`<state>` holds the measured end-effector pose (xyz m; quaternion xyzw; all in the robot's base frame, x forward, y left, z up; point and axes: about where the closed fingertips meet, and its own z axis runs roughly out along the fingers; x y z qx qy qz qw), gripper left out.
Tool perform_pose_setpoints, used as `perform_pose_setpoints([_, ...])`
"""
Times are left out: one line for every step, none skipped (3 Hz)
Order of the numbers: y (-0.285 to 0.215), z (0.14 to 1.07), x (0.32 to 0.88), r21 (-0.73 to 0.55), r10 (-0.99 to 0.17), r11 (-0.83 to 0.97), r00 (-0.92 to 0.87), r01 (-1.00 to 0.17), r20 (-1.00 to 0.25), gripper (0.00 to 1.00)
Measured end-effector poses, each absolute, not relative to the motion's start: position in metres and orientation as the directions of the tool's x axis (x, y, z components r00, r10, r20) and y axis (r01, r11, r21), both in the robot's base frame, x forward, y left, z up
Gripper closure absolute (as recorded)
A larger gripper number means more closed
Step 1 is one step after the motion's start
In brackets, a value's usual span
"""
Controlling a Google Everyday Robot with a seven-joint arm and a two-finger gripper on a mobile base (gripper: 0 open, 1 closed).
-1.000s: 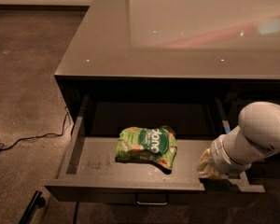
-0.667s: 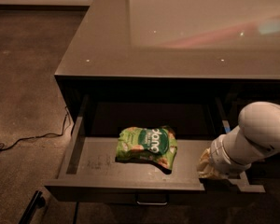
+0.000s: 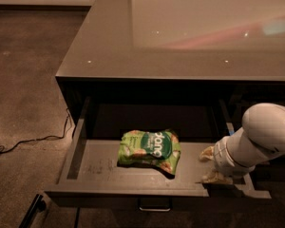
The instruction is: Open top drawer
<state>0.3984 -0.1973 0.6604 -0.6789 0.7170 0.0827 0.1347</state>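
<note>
Camera view: top drawer (image 3: 100,169) pulled out beneath the worktop (image 3: 109,42).
End effector (image 3: 210,165), seemingly spread, sits inside its right front corner, beside a green snack bag (image 3: 149,148); cable (image 3: 33,141) on the floor.

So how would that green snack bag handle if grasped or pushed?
Likely light and floppy: the green snack bag looks puffed and creased. It would probably slide, not roll, on the top drawer's flat floor. The gripper is at the drawer's front corner.
</note>
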Motion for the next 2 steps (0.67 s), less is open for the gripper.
perform_pose_setpoints([-0.1973, 0.6604, 0.3984, -0.064, -0.951, 0.064, -0.042, -0.996, -0.305, 0.00])
perform_pose_setpoints([-0.1973, 0.6604, 0.3984, -0.064, -0.951, 0.064, -0.042, -0.996, -0.305, 0.00])
